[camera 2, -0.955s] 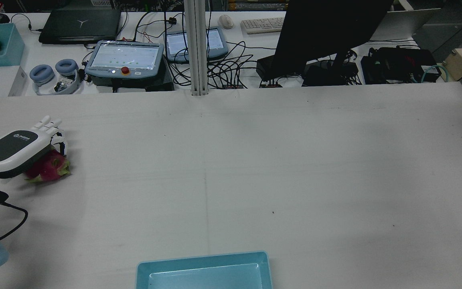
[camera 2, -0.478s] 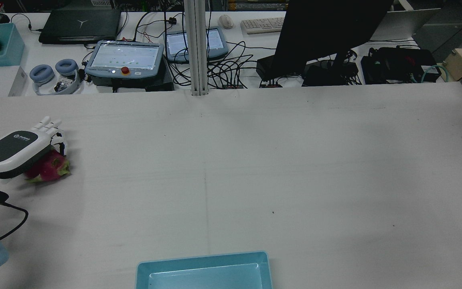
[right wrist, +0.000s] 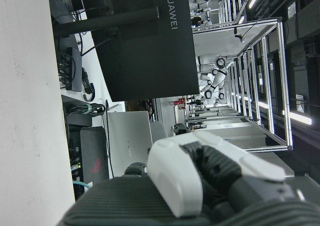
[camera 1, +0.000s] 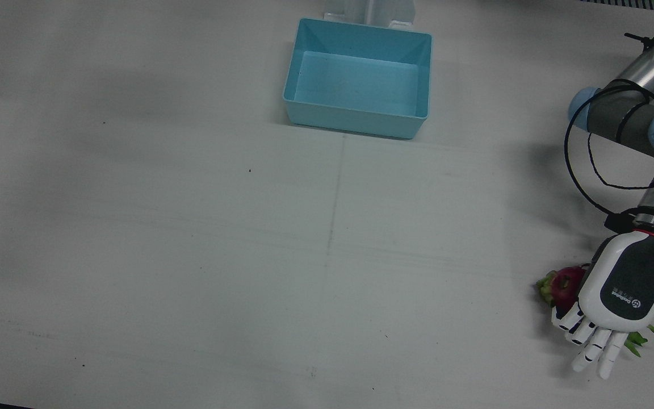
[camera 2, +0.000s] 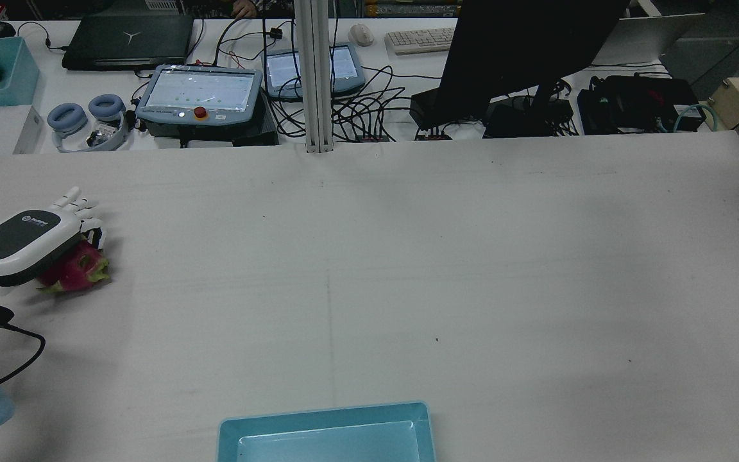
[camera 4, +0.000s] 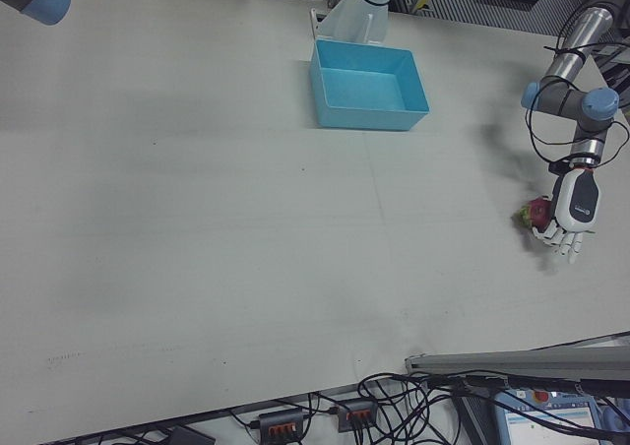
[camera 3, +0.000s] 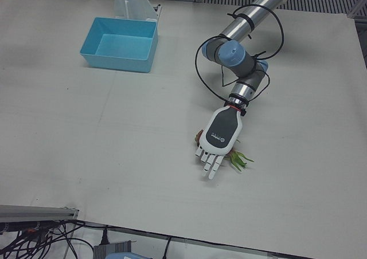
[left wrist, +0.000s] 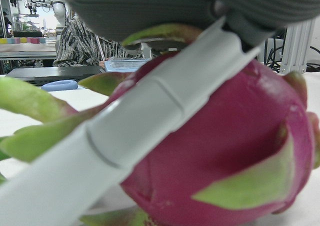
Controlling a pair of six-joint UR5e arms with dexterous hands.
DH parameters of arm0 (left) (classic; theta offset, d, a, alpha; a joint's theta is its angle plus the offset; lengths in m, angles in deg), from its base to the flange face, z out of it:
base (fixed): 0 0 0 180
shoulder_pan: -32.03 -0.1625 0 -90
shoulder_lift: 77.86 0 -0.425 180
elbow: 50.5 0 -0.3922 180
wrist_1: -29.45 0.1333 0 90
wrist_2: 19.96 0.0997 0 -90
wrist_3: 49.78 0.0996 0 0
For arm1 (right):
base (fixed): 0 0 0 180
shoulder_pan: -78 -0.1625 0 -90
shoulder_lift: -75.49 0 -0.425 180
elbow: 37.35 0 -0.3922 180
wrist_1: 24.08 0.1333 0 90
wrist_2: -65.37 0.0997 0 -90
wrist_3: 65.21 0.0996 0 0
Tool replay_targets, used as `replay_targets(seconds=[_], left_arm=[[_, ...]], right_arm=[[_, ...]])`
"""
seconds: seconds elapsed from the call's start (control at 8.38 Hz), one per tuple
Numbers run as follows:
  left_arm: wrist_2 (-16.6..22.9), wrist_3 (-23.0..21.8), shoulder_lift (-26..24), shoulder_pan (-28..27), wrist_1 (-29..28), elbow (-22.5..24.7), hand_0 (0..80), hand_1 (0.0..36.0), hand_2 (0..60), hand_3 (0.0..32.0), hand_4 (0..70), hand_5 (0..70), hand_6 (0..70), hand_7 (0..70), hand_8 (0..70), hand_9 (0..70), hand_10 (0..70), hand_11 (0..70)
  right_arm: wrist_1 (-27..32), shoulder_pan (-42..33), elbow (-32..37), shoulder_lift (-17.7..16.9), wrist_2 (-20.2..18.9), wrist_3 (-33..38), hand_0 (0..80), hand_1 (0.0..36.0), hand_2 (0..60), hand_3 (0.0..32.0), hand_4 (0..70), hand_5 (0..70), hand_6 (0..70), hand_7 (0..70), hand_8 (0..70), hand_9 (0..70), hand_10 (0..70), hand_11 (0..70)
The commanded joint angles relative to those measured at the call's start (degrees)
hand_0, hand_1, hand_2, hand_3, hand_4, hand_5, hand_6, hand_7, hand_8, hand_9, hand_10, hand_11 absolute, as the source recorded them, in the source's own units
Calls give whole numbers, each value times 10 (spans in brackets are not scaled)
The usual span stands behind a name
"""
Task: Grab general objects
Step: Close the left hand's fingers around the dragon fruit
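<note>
Got my left hand point(camera 1: 619, 298) palm-down over the dragon fruit point(camera 1: 564, 283) well in from the counter point(camera 1: 191, 227) edge, fingers mostly stretched, one lying across the fruit, so not clenched on it yet. I'm in the pre-grasp step. Next I curl around it, then lift toward the blue bin point(camera 1: 358, 79), I guess. Right hand's state, can't tell.
</note>
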Motion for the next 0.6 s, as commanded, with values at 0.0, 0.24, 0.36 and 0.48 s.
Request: replay_targets(seconds=[0.0,0.24,0.36,0.48], left_arm=[[0,1,0,0,-5,0,800,360,600,0,679,700,700,700,306,366,655,700],[-15,1,2,0,-7,0,800,360,600,0,700,700,700,700,654,700,700,700],[-18,0,2,-1,-8,-1,800,360,600,0,700,700,700,700,700,700,700,700],[-18,0,2,-1,-8,0,800,360,600,0,700,700,700,700,700,700,700,700]], right_arm=[[0,0,0,0,0,0,0,0,0,0,0,0,0,0,0,0,0,0],[0,0,0,0,0,0,0,0,0,0,0,0,0,0,0,0,0,0],[0,0,0,0,0,0,0,0,0,0,0,0,0,0,0,0,0,0],[0,0,0,0,0,0,0,0,0,0,0,0,0,0,0,0,0,0]])
